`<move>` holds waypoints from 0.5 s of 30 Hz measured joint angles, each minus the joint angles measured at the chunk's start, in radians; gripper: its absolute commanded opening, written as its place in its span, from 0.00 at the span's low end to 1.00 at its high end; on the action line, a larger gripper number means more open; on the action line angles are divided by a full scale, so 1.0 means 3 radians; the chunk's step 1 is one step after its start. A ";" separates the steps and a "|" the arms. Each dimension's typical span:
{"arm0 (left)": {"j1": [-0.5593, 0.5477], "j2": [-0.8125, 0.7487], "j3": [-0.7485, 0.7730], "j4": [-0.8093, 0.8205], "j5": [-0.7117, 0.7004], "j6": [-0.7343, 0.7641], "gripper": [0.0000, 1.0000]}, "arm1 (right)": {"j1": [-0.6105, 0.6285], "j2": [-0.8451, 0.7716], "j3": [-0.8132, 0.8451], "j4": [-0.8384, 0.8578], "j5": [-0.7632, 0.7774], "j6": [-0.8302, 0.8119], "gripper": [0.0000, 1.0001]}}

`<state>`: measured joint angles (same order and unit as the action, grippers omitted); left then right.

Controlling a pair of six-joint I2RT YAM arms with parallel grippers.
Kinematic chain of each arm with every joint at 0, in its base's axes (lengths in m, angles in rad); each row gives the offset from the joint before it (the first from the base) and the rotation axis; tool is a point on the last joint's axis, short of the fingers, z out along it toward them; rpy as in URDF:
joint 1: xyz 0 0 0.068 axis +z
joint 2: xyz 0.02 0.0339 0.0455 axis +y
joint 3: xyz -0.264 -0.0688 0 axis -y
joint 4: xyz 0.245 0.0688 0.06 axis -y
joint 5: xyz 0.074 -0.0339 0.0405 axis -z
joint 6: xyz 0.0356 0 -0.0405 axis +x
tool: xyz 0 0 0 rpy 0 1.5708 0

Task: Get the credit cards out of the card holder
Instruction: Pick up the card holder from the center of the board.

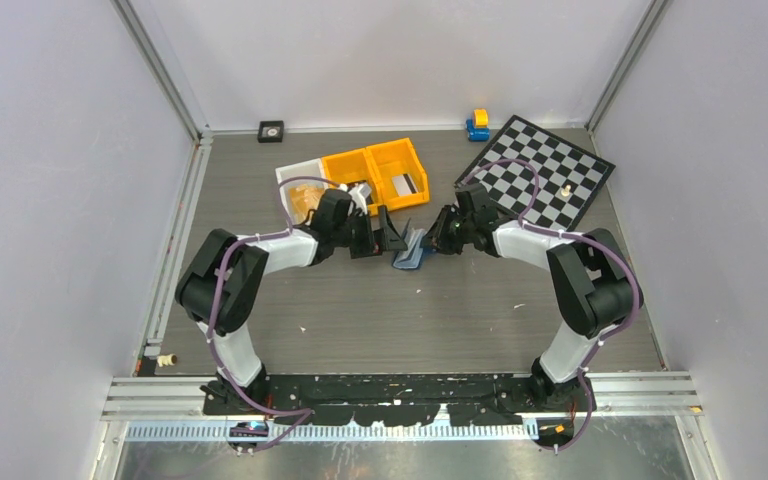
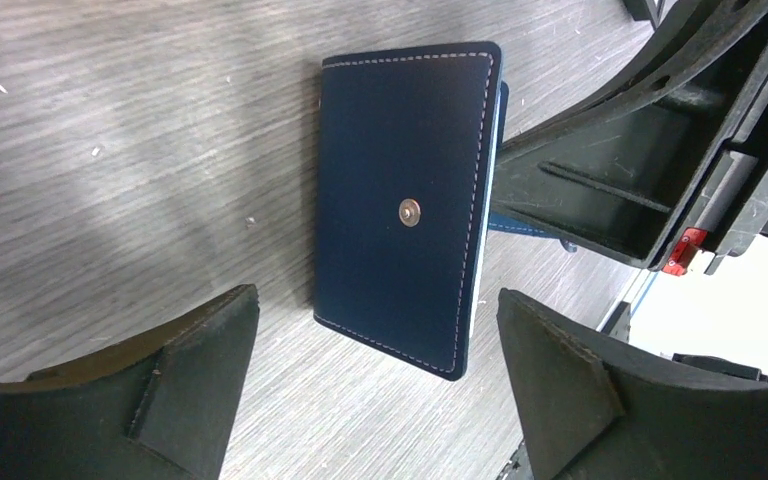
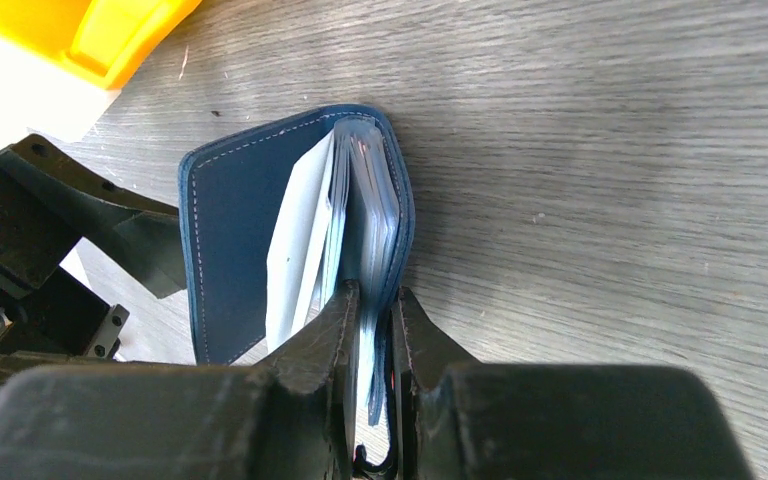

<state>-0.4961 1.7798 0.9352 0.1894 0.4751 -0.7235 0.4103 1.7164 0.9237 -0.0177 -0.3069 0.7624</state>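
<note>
Grey wood-grain tabletop. Near its centre the smooth navy, white-stitched card holder with a round metal snap sits part-open. The right hand is pinched on one pocketed flap. The left hand gapes wide beside it, holding nothing.

Card holder: navy outside with a pale stitched border and a metallic snap stud at centre. Inside it shows lighter blue-grey pocket leaves and one white sheet. Table: grey with a fine streaked wood-grain pattern; left gripper and right gripper are both matte black. Toward the back: bins yellow-orange, board chequered black and pale grey, small block blue and yellow.
</note>
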 measured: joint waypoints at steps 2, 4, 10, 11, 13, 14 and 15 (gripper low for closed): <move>-0.0024 -0.0001 0.0000 -0.0011 -0.0001 0.0028 1.00 | 0.0000 -0.0013 0.0000 -0.0039 0.0006 -0.0013 0.10; -0.0038 -0.0001 0.0000 -0.0020 0.0004 0.0061 1.00 | 0.0000 -0.0013 0.0000 -0.0052 0.0006 -0.0015 0.10; -0.0120 0.0006 0.0140 -0.0183 -0.0011 0.0187 0.93 | 0.0003 -0.0013 0.0000 -0.0065 0.0006 -0.0024 0.10; -0.0136 0.0015 0.0181 -0.0211 -0.0011 0.0203 0.93 | 0.0003 -0.0013 0.0000 -0.0065 0.0008 -0.0024 0.10; -0.0158 0.0051 0.0267 -0.0261 -0.0010 0.0244 0.95 | 0.0003 -0.0013 0.0000 -0.0066 0.0008 -0.0025 0.10; -0.0165 0.0074 0.0299 -0.0273 -0.0010 0.0259 0.95 | 0.0004 -0.0013 0.0000 -0.0067 0.0006 -0.0027 0.10; -0.0175 0.0095 0.0324 -0.0298 -0.0011 0.0270 0.95 | 0.0005 -0.0013 0.0000 -0.0070 0.0006 -0.0025 0.10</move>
<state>-0.5488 1.8084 1.0325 0.1001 0.4717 -0.6426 0.4118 1.7126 0.9237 -0.0387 -0.3050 0.7547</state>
